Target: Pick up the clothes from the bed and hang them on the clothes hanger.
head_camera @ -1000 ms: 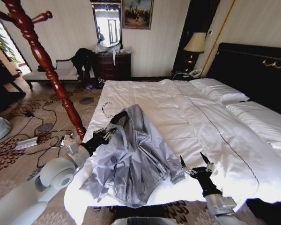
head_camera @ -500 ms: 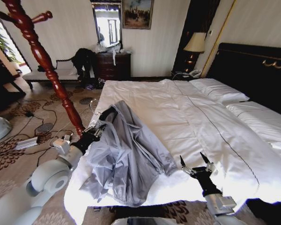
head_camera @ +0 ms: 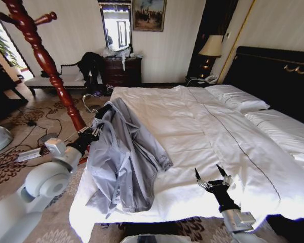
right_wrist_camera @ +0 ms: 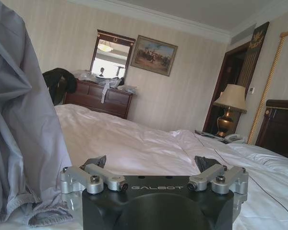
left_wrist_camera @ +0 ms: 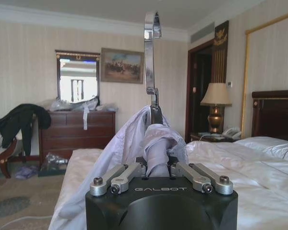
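Step in hand: the lift-off. The left gripper [head_camera: 91, 133] is pinched on the collar end of the grey jacket [head_camera: 122, 152], at the bed's left edge; the upper part is raised while the lower part trails on the sheet.
Coat stand: the dark red turned wooden post [head_camera: 46, 63] rises just left of the left gripper, with a peg [head_camera: 44, 18] high up. It looks like the place to hang the jacket.
Hanger hook: a metal hook [left_wrist_camera: 151, 52] stands straight up above the clamped fabric in the left wrist view, so the jacket seems to be on a hanger held at the neck.
Next move, as judged: raise the jacket clear of the bed [head_camera: 207, 136], swing it left and set the hook over a peg. That calls for height, since the peg sits well above the gripper.
In the way: the hem and sleeve lying on the quilt may drag; the post is close to the arm; cables [head_camera: 38, 129] cross the carpet below.
Right gripper: the right gripper [head_camera: 211, 178] hovers low over the bed's near edge, fingers spread and holding nothing, well apart from the jacket.
Behind: a dresser [head_camera: 122, 71], a mirror [head_camera: 116, 26], a lamp [head_camera: 211, 46] and pillows [head_camera: 238, 98] lie clear of the work.
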Available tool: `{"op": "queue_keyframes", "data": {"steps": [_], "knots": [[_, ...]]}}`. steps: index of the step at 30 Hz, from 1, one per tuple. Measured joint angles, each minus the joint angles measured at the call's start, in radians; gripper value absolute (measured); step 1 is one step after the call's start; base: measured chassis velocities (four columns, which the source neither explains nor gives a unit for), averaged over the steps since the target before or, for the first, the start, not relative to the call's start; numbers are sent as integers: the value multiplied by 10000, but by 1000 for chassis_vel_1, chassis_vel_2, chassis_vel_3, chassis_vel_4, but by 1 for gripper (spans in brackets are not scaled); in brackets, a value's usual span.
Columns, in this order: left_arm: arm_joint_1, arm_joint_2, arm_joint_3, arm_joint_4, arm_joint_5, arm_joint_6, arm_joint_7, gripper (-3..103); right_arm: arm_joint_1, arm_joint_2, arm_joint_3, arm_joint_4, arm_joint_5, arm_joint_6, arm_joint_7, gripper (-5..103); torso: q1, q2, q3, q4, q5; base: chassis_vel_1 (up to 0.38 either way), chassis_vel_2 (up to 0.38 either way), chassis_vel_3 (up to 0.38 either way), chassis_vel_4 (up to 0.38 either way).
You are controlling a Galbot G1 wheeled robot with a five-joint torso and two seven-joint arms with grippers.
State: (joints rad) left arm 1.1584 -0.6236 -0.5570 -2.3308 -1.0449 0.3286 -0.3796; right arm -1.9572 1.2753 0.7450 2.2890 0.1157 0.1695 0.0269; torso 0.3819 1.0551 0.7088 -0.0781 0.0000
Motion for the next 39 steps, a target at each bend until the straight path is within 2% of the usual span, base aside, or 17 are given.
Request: {"op": "queue_keyframes", "data": {"steps": [2, 10, 12, 17, 31, 39], "knots": [[-640, 80, 346, 68, -529, 239, -470, 16, 0, 0, 0, 0, 1, 0, 1, 100, 0, 0, 1, -1, 0, 0, 0, 0, 0], [-1593, 306, 841, 338, -1228, 498, -770, 16, 1, -1, 0, 0, 2, 0, 1, 100, 0, 0, 1, 3, -1, 0, 0, 0, 0], [-2123, 346, 1089, 410, -1639, 589, -937, 16, 0, -2, -1, 0, 3, 0, 1, 100, 0, 0, 0, 3, -1, 0, 0, 0, 0], [-2882, 502, 1359, 730, -2073, 770, -1055, 16, 1, -2, 0, 0, 3, 0, 2, 100, 1, 0, 1, 1, 0, 0, 0, 0, 0], [-3155, 839, 1151, 1093, -2657, 1065, -1142, 16, 2, -2, -1, 0, 3, 0, 1, 100, 0, 0, 1, 3, -1, 0, 0, 0, 0], [-4365, 1161, 1426, 1437, -3524, 1402, -1426, 16, 1, -2, -1, 0, 3, 0, 2, 100, 0, 0, 1, 0, -1, 0, 0, 0, 0]]}}
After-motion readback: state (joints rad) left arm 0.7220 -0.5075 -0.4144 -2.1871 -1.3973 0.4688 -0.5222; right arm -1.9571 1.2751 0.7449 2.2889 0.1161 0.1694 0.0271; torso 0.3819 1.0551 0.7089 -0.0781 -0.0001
